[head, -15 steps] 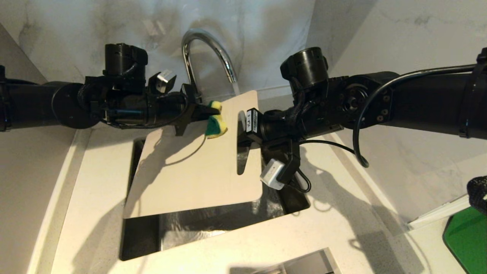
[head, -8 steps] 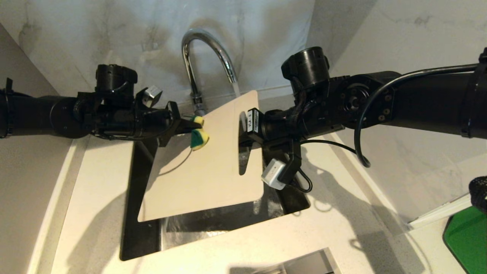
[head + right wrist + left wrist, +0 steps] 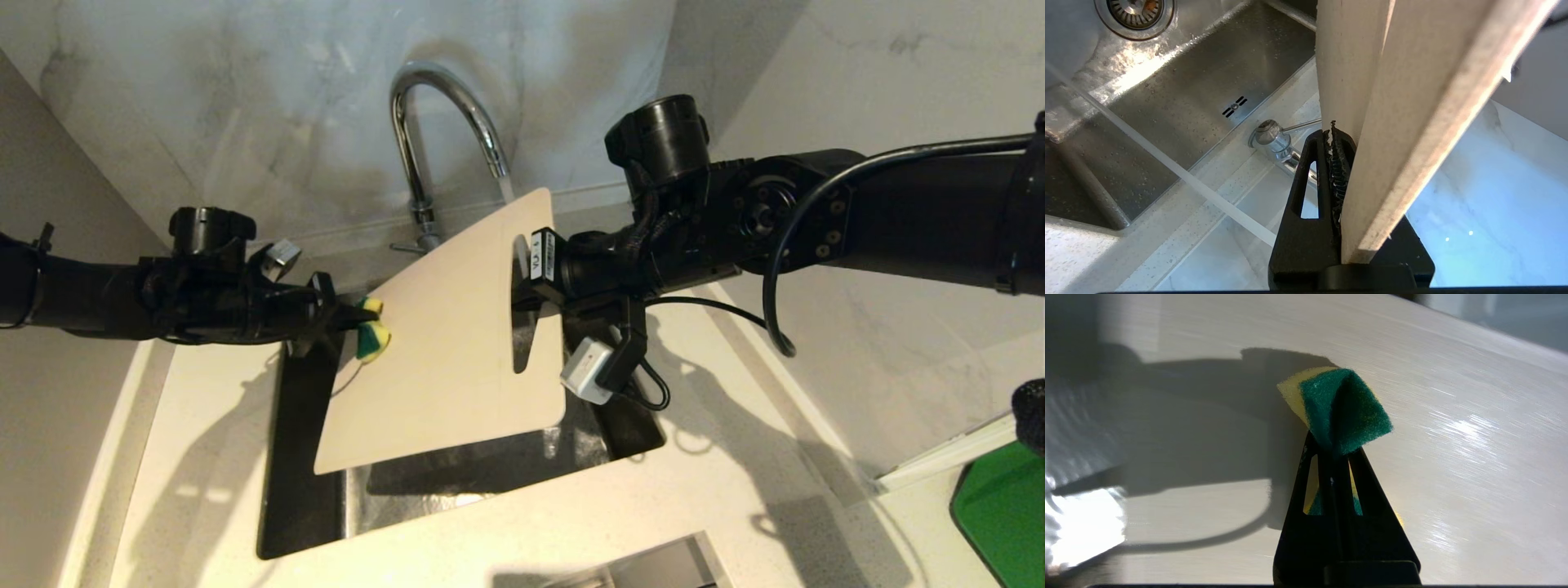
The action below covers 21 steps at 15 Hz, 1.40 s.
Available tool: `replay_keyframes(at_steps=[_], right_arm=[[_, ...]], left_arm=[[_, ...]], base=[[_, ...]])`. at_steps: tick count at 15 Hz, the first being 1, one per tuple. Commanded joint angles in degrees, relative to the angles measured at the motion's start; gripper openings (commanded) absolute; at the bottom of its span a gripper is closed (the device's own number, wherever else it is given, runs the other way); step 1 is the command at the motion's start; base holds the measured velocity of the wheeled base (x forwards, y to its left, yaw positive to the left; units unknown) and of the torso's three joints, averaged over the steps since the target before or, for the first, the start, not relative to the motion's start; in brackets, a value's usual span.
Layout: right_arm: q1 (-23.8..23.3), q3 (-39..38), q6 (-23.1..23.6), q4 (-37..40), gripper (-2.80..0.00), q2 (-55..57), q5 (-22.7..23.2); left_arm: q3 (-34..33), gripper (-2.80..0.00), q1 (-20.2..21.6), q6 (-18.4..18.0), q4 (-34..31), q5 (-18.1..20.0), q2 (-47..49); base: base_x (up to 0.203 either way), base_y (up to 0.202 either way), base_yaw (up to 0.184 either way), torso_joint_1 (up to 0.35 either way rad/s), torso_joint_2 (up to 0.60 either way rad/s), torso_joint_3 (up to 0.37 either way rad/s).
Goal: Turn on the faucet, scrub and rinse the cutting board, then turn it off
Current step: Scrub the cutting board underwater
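Note:
The cream cutting board (image 3: 441, 351) hangs tilted over the sink, its oblong slot towards my right arm. My right gripper (image 3: 522, 286) is shut on the board's edge beside that slot; the right wrist view shows the board (image 3: 1412, 102) clamped in this gripper (image 3: 1337, 134). My left gripper (image 3: 347, 318) is shut on a yellow-green sponge (image 3: 371, 331) at the board's left edge. In the left wrist view the sponge (image 3: 1339, 412) sticks out past the gripper (image 3: 1333, 451) against the board's face (image 3: 1453, 416). Behind stands the chrome faucet (image 3: 445, 114); water (image 3: 1167, 163) runs from it.
The steel sink (image 3: 490, 482) lies below the board, with its drain (image 3: 1135, 10) in the right wrist view. The faucet's thin lever (image 3: 1302, 125) juts from its base (image 3: 1274, 141). A green flat item (image 3: 1000, 514) lies on the counter at the far right. Marble walls close the back.
My left gripper has dragged the sponge from the board's upper middle down and left to its left edge. The board's left side has swung rightwards. The right arm has stayed put.

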State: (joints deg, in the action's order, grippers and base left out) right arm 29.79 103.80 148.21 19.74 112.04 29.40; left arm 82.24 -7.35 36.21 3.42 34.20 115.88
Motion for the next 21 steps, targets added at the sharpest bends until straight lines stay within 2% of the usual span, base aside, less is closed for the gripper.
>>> replay_keyframes(at_steps=[1, 5, 10, 15, 21], right_arm=[[0.01, 0.00, 0.76, 0.21, -2.80, -0.07, 0.22], [-0.08, 0.00, 0.76, 0.21, -2.80, -0.07, 0.22], [-0.08, 0.17, 0.76, 0.21, -2.80, 0.10, 0.22], [-0.17, 0.35, 0.76, 0.21, -2.80, 0.10, 0.13], [-0.17, -1.06, -1.08, -3.21, -2.80, -0.28, 0.13]], left_arm=[[-0.86, -2.80, 2.73, 0.09, 1.02, 0.28, 2.88], [-1.49, -2.80, 6.39, -1.63, 1.06, 2.67, 3.55], [-4.45, -2.80, 8.69, -2.35, 1.12, 4.67, 3.03], [-14.83, -2.80, 8.64, -8.74, 2.14, 4.73, -0.29], [-28.80, -2.80, 6.41, -9.45, 12.06, 4.68, -4.40]], base=[[0.000, 0.000, 0.000, 0.000, 0.00, 0.000], [0.000, 0.000, 0.000, 0.000, 0.00, 0.000], [0.000, 0.000, 0.000, 0.000, 0.00, 0.000], [0.000, 0.000, 0.000, 0.000, 0.00, 0.000], [0.000, 0.000, 0.000, 0.000, 0.00, 0.000]])
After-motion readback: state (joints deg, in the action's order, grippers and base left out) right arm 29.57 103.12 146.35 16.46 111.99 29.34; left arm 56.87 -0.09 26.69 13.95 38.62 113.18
